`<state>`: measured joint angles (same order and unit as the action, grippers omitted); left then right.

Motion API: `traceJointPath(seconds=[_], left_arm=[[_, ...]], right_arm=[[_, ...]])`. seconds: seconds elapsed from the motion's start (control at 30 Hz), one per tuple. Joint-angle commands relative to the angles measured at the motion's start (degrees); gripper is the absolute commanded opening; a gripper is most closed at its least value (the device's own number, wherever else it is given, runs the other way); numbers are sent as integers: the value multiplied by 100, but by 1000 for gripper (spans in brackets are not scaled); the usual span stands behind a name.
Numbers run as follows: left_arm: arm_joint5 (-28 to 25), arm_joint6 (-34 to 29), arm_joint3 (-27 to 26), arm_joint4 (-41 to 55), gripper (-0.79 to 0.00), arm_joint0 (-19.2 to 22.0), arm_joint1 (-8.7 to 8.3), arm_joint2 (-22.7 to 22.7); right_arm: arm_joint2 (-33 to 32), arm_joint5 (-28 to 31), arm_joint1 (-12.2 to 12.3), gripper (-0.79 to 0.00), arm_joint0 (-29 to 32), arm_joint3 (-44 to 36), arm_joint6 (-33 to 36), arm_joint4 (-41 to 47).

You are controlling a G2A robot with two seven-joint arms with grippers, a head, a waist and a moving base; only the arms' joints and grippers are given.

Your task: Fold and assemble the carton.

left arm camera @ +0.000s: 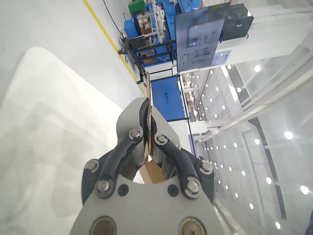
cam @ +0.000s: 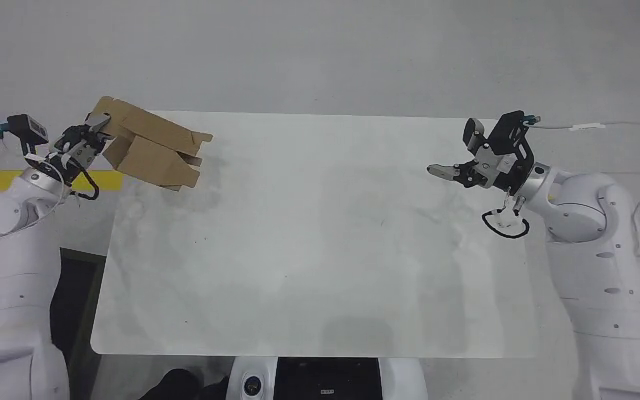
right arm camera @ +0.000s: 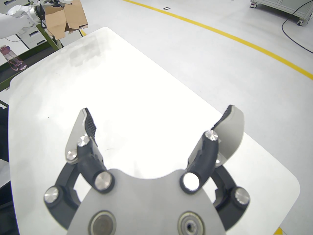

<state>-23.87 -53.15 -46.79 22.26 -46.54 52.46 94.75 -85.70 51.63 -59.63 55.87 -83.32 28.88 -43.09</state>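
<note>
The left gripper (left arm camera: 146, 106) is pinching the half-folded brown cardboard carton (cam: 150, 145) at the 10 o'clock corner of the white surface (cam: 300, 250), its long axis pointing toward 4 o'clock. The right gripper (right arm camera: 159, 113) is holding its fingers wide open.

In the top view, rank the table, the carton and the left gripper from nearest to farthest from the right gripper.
1. The table: right under the right gripper, at its right side.
2. The carton: across the table, over the far left corner.
3. The left gripper: just past the carton, shut on its outer edge.
</note>
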Motion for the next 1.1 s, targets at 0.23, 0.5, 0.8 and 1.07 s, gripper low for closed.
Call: traceJointPath(seconds=[0.23, 0.5, 0.8, 1.07], left_arm=[[14, -655, -61, 574, -785, 686, 240, -823], [-278, -1072, 31, 522, -785, 1124, 514, -1749], [-676, -1831, -90, 731, -785, 1414, 759, -2474], [-758, -1968, -587, 745, -785, 1425, 867, -2965]], right_arm=[[0, 0, 0, 0, 0, 0, 0, -2], [0, 0, 0, 0, 0, 0, 0, -2], [0, 0, 0, 0, 0, 0, 0, -2], [31, -139, 2, 0, 100, -74, -49, 52]])
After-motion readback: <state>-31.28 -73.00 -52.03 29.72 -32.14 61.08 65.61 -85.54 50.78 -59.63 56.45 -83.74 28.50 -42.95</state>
